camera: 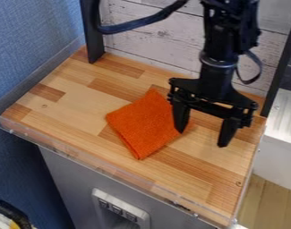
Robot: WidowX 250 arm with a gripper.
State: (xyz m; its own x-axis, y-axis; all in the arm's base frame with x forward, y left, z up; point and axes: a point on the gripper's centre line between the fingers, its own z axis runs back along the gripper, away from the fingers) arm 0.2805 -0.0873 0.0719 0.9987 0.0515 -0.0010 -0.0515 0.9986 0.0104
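Got an orange cloth (138,125) folded up near the middle of the frame, lying at an angle on the wooden tabletop (75,103). Got the pincer (202,138) wide open too, just right of centre, pointing down and holding nothing. Can see one finger overlapping the cloth's right side, but can't tell whether touching it or just above. Also got a clear rim (111,170) along the tabletop's lower edge, whitish planks (150,33) up top and a blue wall (27,40) at upper left.
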